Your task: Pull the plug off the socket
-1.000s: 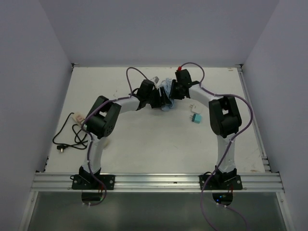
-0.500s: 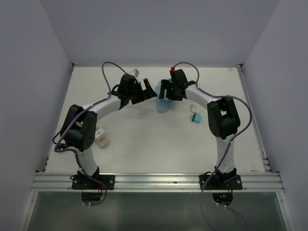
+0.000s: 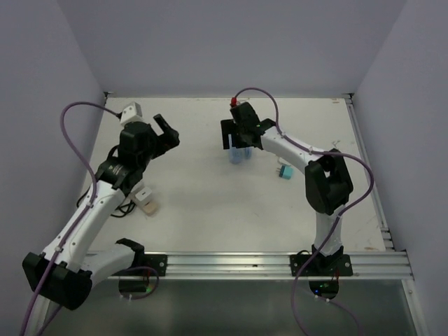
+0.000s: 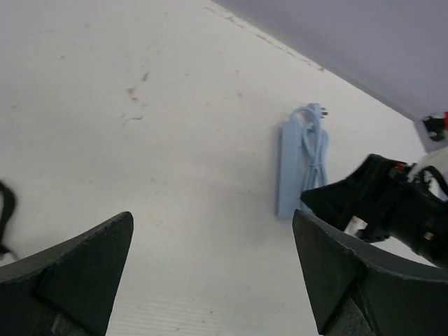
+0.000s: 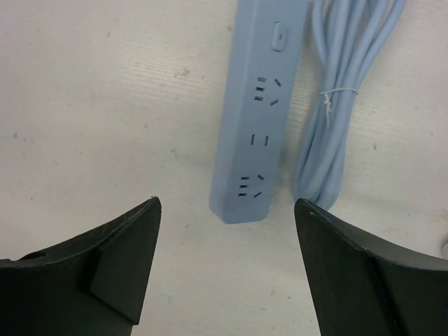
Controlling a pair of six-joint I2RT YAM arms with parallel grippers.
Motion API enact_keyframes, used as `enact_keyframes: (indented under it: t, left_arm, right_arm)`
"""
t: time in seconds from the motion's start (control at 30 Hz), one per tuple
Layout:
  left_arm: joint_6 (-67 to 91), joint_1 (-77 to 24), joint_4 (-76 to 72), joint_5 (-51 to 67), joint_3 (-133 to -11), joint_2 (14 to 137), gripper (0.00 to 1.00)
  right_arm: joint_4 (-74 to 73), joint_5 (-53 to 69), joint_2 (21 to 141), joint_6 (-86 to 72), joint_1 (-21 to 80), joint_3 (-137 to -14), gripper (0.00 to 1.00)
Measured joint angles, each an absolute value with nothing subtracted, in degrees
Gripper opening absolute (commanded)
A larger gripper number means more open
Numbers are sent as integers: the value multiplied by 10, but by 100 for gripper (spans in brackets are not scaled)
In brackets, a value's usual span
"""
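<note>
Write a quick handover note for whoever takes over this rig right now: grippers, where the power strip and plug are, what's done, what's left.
Left gripper: open, empty, raised over the left side, well away from the power strip.
Right gripper: open, empty, hovering just above the power strip.
Power strip: flat on the table, its cable coiled beside it, every socket in view empty.
Teal plug: lying loose to the right of the strip, not touching it.
Done: nothing is plugged in.
Left: probably only pulling the arms back.
</note>
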State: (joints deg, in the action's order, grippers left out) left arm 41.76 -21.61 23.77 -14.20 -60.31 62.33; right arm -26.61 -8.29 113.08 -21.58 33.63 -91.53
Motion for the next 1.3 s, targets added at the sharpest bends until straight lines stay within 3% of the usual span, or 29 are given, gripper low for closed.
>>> enact_keyframes:
  t: [0.2, 0.6, 0.7, 0.83, 0.9, 1.1, 1.3]
  left_arm:
    - [418, -172, 348, -206, -534, 528, 100]
    - [418, -154, 475, -246, -517, 458, 100]
    - [418, -154, 487, -246, -517, 458, 99]
    - [419, -154, 492, -245, -517, 458, 100]
    - [420, -154, 493, -245, -516, 460, 100]
    - [424, -154, 493, -240, -508, 467, 100]
    - [428, -154, 493, -239, -502, 481, 100]
  right_arm:
    - [-290, -126, 1132, -203, 384, -941, 79]
    - [-357, -230, 1294, -203, 392, -1060, 70]
    - [-369, -248, 1315, -199, 387, -1065, 63]
    - [-370, -254, 1317, -194, 370, -1069, 41]
    - [-369, -252, 1317, -190, 354, -1069, 36]
    - [-362, -245, 1317, -178, 270, -1071, 34]
    - [-364, -245, 1321, -164, 198, -1094, 39]
